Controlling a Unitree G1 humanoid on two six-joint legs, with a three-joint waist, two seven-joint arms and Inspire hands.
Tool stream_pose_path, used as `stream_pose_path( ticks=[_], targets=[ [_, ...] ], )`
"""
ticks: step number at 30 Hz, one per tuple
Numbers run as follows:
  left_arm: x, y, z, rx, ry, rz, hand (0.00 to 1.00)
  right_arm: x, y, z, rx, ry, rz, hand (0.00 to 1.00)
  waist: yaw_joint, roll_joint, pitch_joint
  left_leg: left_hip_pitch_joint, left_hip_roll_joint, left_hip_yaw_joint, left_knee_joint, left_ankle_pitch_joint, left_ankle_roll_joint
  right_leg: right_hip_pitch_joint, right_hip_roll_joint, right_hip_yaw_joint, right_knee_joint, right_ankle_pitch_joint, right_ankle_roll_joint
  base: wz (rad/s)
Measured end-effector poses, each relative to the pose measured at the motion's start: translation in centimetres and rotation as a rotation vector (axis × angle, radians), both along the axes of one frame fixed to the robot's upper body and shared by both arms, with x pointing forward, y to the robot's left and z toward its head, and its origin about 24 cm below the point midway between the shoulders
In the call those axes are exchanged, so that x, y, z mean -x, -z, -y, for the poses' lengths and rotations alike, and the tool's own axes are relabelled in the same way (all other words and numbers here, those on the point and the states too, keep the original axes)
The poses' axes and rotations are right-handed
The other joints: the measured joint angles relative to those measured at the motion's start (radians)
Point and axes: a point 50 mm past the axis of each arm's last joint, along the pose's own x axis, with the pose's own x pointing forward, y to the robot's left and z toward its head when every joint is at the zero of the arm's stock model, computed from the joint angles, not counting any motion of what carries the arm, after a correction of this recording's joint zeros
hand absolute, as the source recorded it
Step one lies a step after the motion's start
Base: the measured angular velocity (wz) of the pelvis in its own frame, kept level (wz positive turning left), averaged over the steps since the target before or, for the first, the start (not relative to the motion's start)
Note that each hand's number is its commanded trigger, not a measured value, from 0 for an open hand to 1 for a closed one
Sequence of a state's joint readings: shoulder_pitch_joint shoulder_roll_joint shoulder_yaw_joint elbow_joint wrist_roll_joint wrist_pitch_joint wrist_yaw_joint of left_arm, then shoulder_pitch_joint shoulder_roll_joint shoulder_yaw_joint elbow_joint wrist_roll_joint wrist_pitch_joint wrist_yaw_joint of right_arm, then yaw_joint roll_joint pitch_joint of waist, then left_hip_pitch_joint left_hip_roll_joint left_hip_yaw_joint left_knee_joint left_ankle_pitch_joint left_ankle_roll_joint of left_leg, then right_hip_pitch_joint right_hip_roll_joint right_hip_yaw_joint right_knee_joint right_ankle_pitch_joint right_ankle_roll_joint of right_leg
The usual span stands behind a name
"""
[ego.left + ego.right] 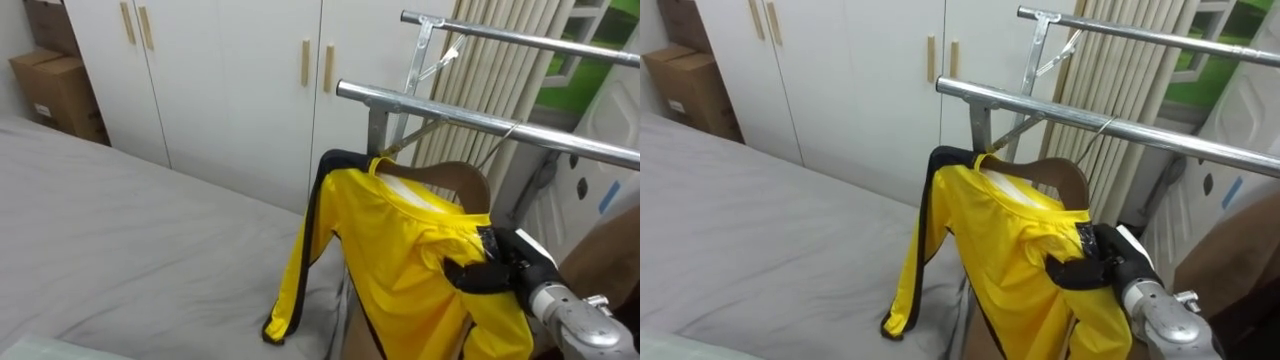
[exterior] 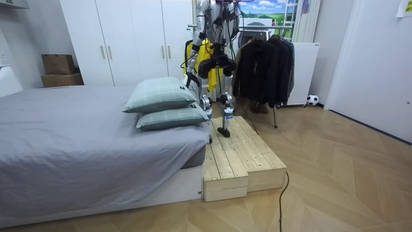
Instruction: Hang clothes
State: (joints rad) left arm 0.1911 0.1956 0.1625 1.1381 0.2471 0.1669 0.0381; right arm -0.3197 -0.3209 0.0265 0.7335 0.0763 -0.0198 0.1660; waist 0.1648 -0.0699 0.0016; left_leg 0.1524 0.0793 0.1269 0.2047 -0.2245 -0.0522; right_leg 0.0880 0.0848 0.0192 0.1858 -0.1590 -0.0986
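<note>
Right hand (image 1: 497, 268) pinching yellow jacket (image 1: 400, 250) at its shoulder, jacket hanging on hanger (image 1: 452, 177) under metal rail (image 1: 470, 122), beside bed's (image 1: 150, 230) edge.

Both eye views looked down from the robot's head, close to the clothes rail (image 1: 470, 118) and bed (image 1: 120, 230), which the room view also faced from well back across the floor.

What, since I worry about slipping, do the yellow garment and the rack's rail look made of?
The yellow garment: thin synthetic knit, probably polyester; faint sheen, limp folds. The rail: metal, likely galvanised steel; dull grey with bright streaks.
</note>
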Motion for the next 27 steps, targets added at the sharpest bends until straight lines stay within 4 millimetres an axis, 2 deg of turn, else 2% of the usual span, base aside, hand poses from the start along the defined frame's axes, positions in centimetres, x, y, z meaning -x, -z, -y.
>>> stream_pose_path(
  ticks=[11,16,19,22,27],
  targets=[
    [0.1,0.0,0.1,0.000,0.001,-0.003,0.00,-0.1,-0.2,-0.1,-0.002,-0.011,0.010,0.00,-0.008,0.000,-0.0017,-0.003,-0.001,-0.001,-0.001,0.000,0.000,-0.002,-0.002,-0.008,0.000,0.000,0.000,0.00],
    [0.1,0.0,0.1,0.001,-0.004,-0.002,0.00,-0.2,-0.3,-0.3,-0.047,-0.011,0.006,0.00,-0.005,0.003,-0.0073,-0.002,0.000,0.005,-0.001,0.000,0.000,-0.006,0.000,0.001,0.003,0.000,0.000,-0.03],
    [0.1,0.0,0.1,0.004,-0.020,0.003,0.00,-0.2,-0.3,-0.9,-0.154,0.005,0.006,0.00,0.000,0.006,-0.0091,-0.002,0.001,0.009,-0.001,0.000,0.000,-0.008,0.001,0.006,0.003,0.001,-0.001,-0.05],
    [0.1,0.1,0.4,0.010,-0.019,0.003,0.00,-0.1,-0.3,-1.2,-0.276,0.017,0.000,0.00,0.001,0.015,-0.0068,0.000,0.001,0.008,-0.001,0.000,0.000,-0.002,0.000,-0.003,0.002,0.001,-0.001,0.04],
    [0.1,0.4,1.4,0.002,-0.030,0.007,0.00,0.8,-0.5,-2.3,-0.529,0.042,0.029,0.00,0.008,0.033,-0.0072,0.002,-0.002,0.003,-0.001,0.000,0.000,0.001,-0.004,-0.004,0.001,0.002,0.001,0.03]
  ],
)
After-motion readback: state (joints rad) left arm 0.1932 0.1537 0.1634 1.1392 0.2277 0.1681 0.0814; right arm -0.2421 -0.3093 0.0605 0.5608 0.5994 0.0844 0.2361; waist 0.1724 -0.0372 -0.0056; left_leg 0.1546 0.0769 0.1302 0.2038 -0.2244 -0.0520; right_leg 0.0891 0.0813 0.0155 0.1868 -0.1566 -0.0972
